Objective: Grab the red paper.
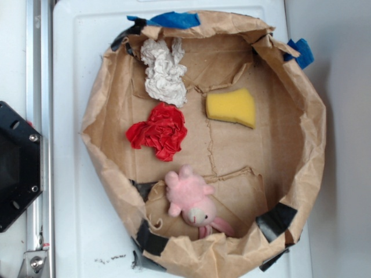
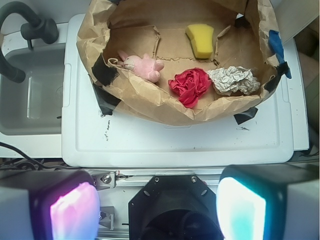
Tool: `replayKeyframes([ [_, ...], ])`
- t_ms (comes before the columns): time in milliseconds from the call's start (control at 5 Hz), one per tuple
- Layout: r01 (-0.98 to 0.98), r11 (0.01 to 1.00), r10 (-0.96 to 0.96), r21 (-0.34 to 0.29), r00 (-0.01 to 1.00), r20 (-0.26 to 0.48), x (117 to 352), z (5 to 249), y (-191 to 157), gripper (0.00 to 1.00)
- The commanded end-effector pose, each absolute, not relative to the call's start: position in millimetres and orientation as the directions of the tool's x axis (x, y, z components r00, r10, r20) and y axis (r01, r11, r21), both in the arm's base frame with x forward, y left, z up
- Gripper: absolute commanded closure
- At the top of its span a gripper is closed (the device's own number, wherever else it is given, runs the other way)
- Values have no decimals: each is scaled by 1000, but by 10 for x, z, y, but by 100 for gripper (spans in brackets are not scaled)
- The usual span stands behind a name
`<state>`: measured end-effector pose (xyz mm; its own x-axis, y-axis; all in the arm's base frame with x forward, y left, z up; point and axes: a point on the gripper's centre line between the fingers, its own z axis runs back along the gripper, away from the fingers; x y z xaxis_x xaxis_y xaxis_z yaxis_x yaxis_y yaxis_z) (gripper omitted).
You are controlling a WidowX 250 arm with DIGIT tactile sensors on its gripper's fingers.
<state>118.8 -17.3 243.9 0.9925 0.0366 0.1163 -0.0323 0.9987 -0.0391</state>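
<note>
The red paper [image 1: 159, 131] is a bright red crumpled wad lying on the floor of a brown paper bowl [image 1: 101, 110], left of centre. The wrist view shows the red paper [image 2: 190, 85] near the bowl's close wall [image 2: 150, 102]. My gripper [image 2: 157, 210] hangs well short of the bowl, above the robot's black base, with its jaws wide apart and nothing between them. One finger pad [image 2: 75, 212] glows pink, the other [image 2: 240, 207] cyan. The gripper does not show in the exterior view.
Inside the bowl lie a white-grey crumpled paper wad [image 1: 165, 72], a yellow sponge [image 1: 232, 107] and a pink plush toy [image 1: 192, 201]. The bowl rests on a white board [image 2: 175, 142]. A grey sink [image 2: 30, 95] sits to the board's left. The black robot base [image 1: 14, 165] is beside the board.
</note>
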Motion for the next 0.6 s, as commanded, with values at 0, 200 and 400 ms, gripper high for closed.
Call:
replayKeyframes([
  [0, -32, 999, 37, -39, 993, 116, 1188, 2439, -173, 0],
  [200, -220, 970, 235, -105, 957, 172, 1518, 2337, -175, 0],
  [400, -273, 958, 284, -86, 948, 147, 1663, 2200, -139, 0],
])
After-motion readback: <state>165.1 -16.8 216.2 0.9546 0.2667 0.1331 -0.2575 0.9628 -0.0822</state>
